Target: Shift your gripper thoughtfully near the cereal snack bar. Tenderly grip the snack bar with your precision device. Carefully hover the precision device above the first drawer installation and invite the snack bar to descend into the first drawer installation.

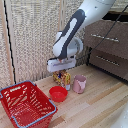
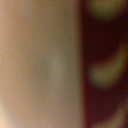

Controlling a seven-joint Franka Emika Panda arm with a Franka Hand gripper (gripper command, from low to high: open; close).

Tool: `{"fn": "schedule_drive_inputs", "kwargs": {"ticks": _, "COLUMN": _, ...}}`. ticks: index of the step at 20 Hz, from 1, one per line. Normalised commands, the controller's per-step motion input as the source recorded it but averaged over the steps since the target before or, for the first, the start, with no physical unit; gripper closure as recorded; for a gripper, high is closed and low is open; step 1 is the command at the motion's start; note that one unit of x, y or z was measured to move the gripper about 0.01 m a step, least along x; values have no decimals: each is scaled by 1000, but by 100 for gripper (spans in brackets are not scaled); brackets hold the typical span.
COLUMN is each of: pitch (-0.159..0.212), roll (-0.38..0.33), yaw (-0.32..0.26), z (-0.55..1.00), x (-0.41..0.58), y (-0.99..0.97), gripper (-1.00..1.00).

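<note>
The cereal snack bar (image 1: 61, 79), a small yellow, red and orange packet, stands upright on the wooden table just behind the pink cup and the red bowl. My gripper (image 1: 62, 73) is directly above it, its white block low over the packet's top and its dark fingers reaching down at the packet's upper edge. The fingers press on the packet. The wrist view is a close blur of tan and dark red with yellowish patches. The first drawer installation (image 1: 106, 37), the upper brown drawer with a silver bar handle, is at the exterior view's right, well away from the gripper.
A pink cup (image 1: 79, 83) stands to the exterior view's right of the packet and a red bowl (image 1: 58, 93) just in front of it. A red wire basket (image 1: 25, 102) sits at the front left. The lower drawer (image 1: 107, 60) is beneath the upper one. A woven screen forms the back.
</note>
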Motion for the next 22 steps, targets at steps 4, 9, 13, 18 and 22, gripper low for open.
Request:
{"fn": "schedule_drive_inputs", "kwargs": {"ticks": 4, "pitch": 76, "roll": 6, "yaw": 0, "z": 976, "x": 340, "y": -251, "gripper": 100}}
{"fn": "schedule_drive_inputs", "kwargs": {"ticks": 9, "pitch": 62, "roll": 0, "yaw": 0, "z": 999, "x": 351, "y": -287, "gripper": 100}}
{"fn": "schedule_drive_inputs", "kwargs": {"ticks": 13, "pitch": 73, "roll": 0, "yaw": 0, "z": 997, "x": 307, "y": -240, "gripper": 100}}
{"fn": "schedule_drive_inputs", "kwargs": {"ticks": 18, "pitch": 65, "roll": 0, "yaw": 16, "z": 997, "x": 332, "y": -171, "gripper": 100}}
{"fn": "schedule_drive_inputs", "kwargs": {"ticks": 22, "pitch": 51, "roll": -3, "yaw": 0, "z": 1000, "x": 291, "y": -113, "gripper": 100}}
